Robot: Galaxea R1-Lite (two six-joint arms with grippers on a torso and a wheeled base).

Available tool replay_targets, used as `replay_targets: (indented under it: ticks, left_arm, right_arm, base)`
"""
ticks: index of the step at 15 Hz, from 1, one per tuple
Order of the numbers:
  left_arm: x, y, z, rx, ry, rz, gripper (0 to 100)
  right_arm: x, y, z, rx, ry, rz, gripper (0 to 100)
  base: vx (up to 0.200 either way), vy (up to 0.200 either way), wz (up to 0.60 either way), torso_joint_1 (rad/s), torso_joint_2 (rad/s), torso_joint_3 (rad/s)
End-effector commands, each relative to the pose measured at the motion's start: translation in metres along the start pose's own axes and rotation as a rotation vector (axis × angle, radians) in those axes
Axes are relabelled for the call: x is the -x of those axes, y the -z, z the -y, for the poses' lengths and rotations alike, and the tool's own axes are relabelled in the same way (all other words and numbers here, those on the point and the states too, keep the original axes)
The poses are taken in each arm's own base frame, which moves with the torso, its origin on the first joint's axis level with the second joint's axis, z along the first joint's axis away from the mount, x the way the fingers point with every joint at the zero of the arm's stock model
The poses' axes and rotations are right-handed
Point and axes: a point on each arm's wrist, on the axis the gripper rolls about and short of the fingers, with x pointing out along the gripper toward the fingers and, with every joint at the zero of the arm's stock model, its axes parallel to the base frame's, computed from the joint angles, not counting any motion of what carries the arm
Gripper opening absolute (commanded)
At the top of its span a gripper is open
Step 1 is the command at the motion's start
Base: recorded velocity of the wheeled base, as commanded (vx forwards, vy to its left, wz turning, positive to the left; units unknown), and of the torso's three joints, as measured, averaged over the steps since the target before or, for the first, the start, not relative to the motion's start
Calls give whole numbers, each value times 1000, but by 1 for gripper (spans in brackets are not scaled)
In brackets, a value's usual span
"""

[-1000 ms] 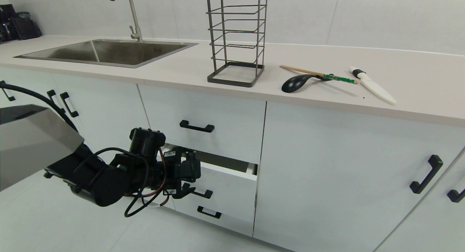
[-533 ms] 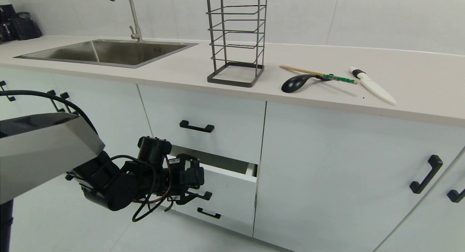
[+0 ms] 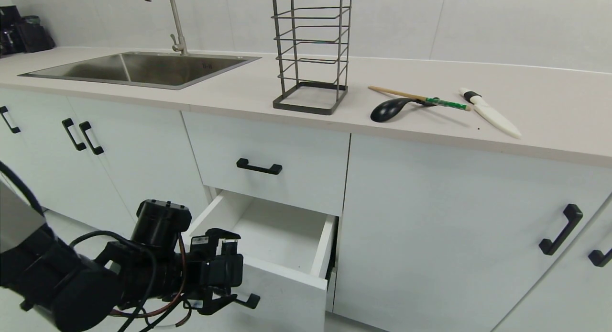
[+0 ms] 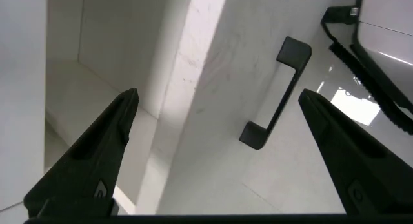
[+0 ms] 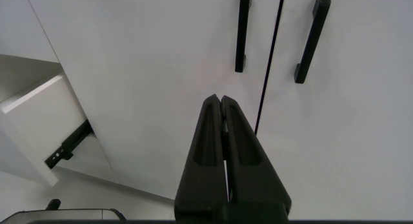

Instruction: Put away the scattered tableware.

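A black spoon [image 3: 388, 110], a pair of wooden chopsticks [image 3: 416, 97] and a white knife with a black band [image 3: 490, 113] lie on the counter's right part. Below the counter, the middle drawer [image 3: 306, 253] stands pulled out, showing its white inside. My left gripper [image 3: 224, 282] is low at the drawer's front, open, its fingers [image 4: 106, 143] spread either side of the black handle [image 4: 274, 91] without touching it. In the right wrist view my right gripper [image 5: 221, 102] is shut on nothing, facing white cabinet doors.
A tall black wire rack [image 3: 311, 49] stands on the counter [image 3: 239, 93] left of the spoon. A steel sink [image 3: 143, 69] with a faucet is at far left. The top drawer [image 3: 267, 162] is closed. Two black door handles [image 5: 242, 30] face the right gripper.
The middle drawer has slid out much farther. My left arm has drawn back with the drawer front.
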Motion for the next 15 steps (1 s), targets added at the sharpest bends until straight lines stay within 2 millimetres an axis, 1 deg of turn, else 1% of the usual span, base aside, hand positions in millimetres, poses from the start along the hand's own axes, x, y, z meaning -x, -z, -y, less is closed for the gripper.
replay_targets:
  ticks: [1, 4, 6, 8, 10, 11, 13, 14, 15]
  left_arm:
    - [16, -9, 4, -26, -27, 31, 100]
    - [31, -11, 21, -14, 6, 71, 100]
    - [35, -9, 29, 0, 26, 66, 100]
    - [34, -13, 29, -13, 29, 85, 100]
    - [38, -19, 27, -9, 16, 122, 100]
    - [48, -26, 26, -11, -3, 181, 100]
    - [62, -30, 22, 21, -56, 211, 100]
    - [71, -33, 20, 86, -85, 233, 100]
    - [83, -37, 14, 242, -130, 277, 100]
  right_arm:
    - [0, 0, 0, 0, 0, 0, 0]
    - [0, 0, 0, 0, 0, -3, 0]
    - [0, 0, 0, 0, 0, -2, 0]
    - [0, 0, 0, 0, 0, -2, 0]
    - [0, 0, 0, 0, 0, -2, 0]
    - [0, 0, 0, 0, 0, -2, 0]
    - [0, 0, 0, 0, 0, -2, 0]
    - [0, 0, 0, 0, 0, -2, 0]
    - [0, 0, 0, 0, 0, -3, 0]
  base:
    - [0, 0, 0, 0, 0, 0]
    - [0, 0, 0, 0, 0, 0]
    - [0, 0, 0, 0, 0, 0]
    - [0, 0, 0, 0, 0, 0]
    - [0, 0, 0, 0, 0, 0]
    - [0, 0, 0, 0, 0, 0]
    - [0, 0, 0, 0, 0, 0]
    - [0, 0, 0, 0, 0, 0]
    - [0, 0, 0, 0, 0, 0]
